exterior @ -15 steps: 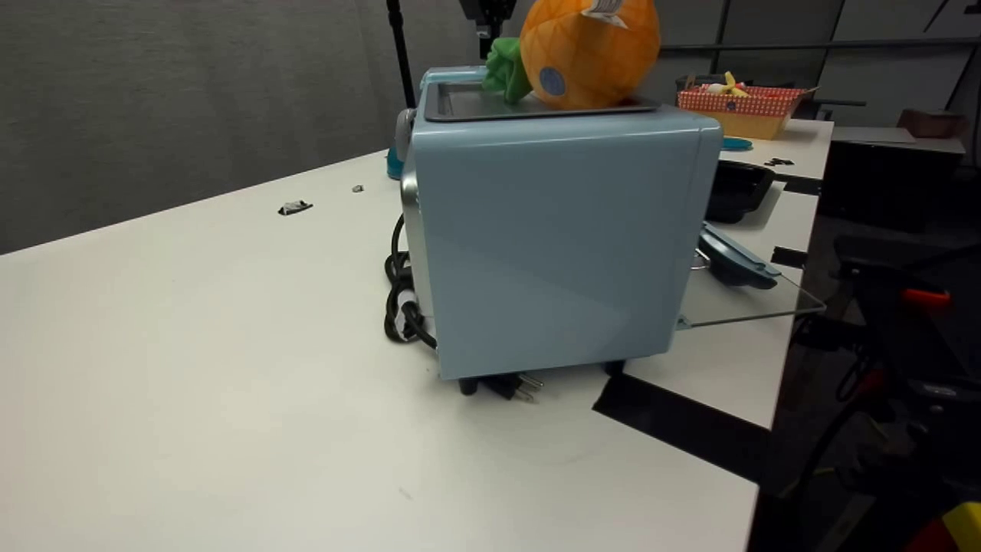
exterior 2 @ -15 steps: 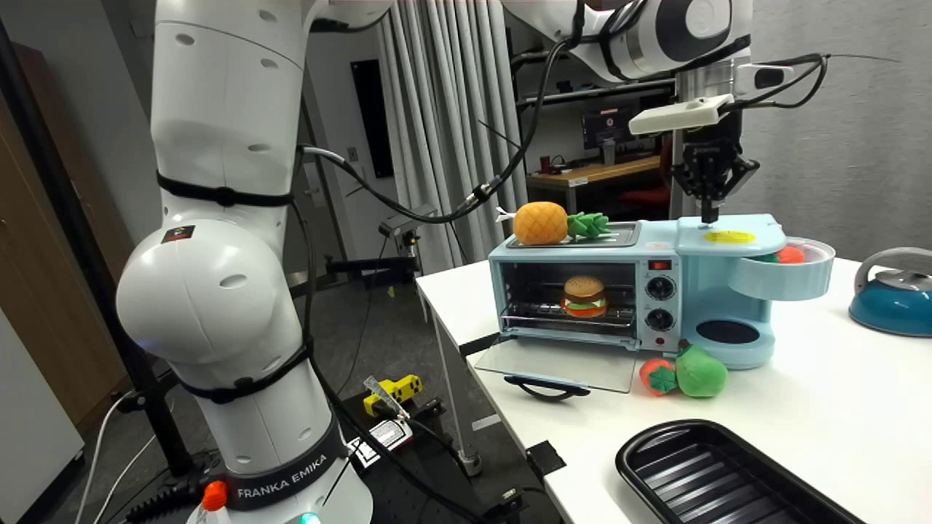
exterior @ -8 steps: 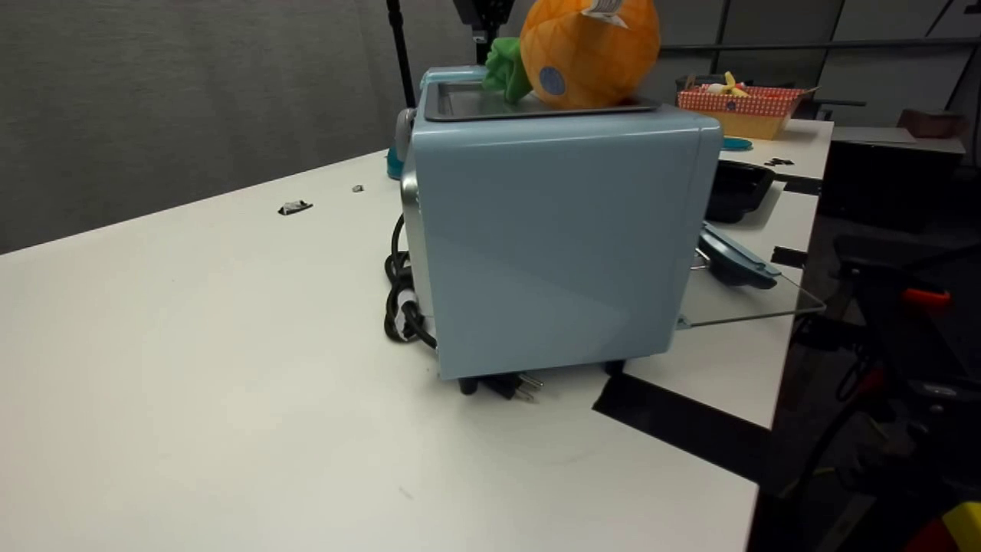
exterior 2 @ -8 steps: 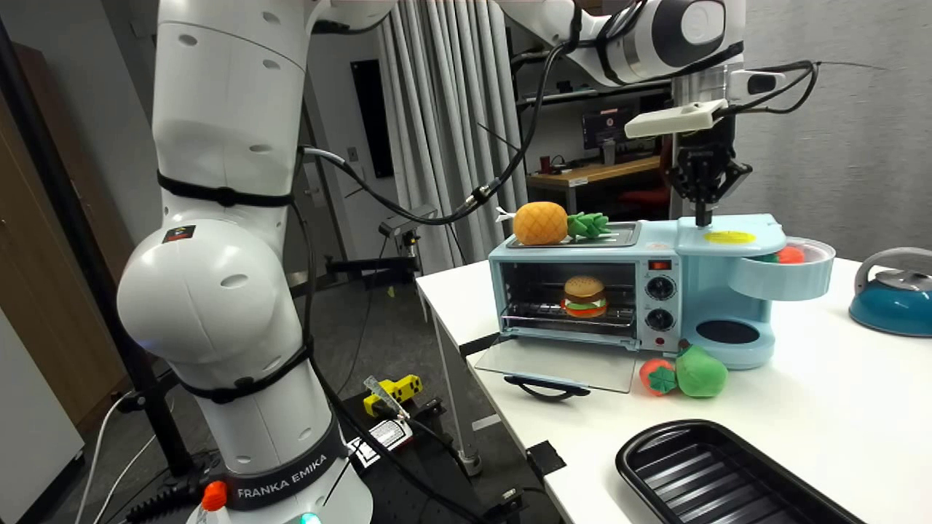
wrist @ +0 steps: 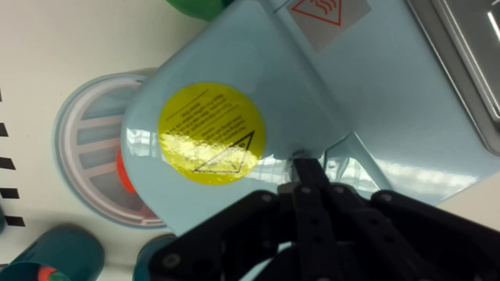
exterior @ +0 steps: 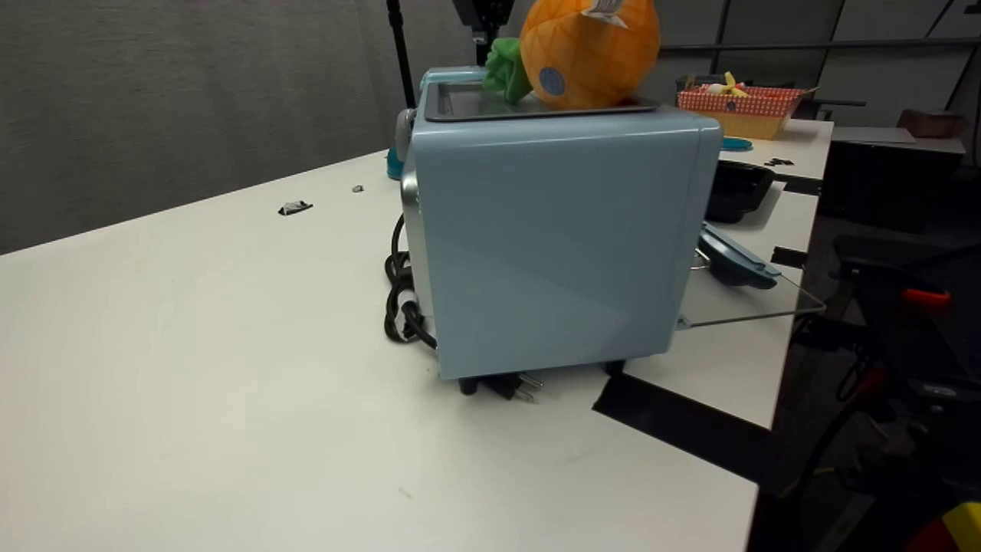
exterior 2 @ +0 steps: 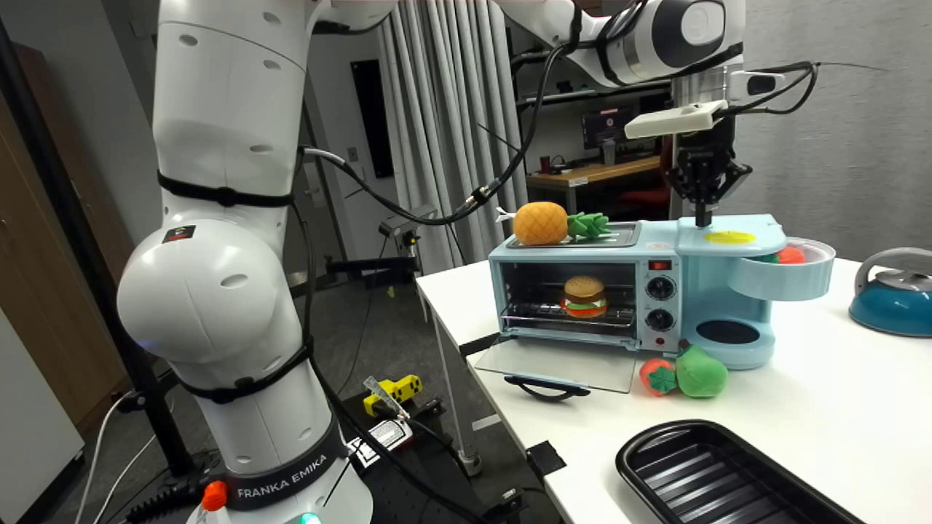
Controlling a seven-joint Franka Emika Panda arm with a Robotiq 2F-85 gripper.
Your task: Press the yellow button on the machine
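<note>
The machine [exterior 2: 703,280] is a pale blue toaster oven with a coffee-maker part on one end; its plain side [exterior: 559,245] shows in an exterior view. A round yellow patch [exterior 2: 730,237] with print and a triangle lies on its top; it also shows in the wrist view [wrist: 212,132]. My gripper [exterior 2: 703,217] is shut and empty, pointing straight down. In the wrist view its fingertips [wrist: 308,166] are beside the yellow patch, at or just above the blue top; I cannot tell if they touch. In an exterior view the gripper [exterior: 483,46] is partly cut off and its tips are hidden.
A plush pineapple [exterior 2: 540,223] lies on the machine's top tray. The glass door [exterior 2: 568,364] hangs open, with a toy burger [exterior 2: 585,297] inside. A toy tomato [exterior 2: 657,377], a green pear [exterior 2: 700,371], a black pan [exterior 2: 728,473] and a blue kettle [exterior 2: 894,302] stand around.
My gripper has moved down and slightly left in an exterior view, to the machine's top, during the first half second. Since then it stays in place.
</note>
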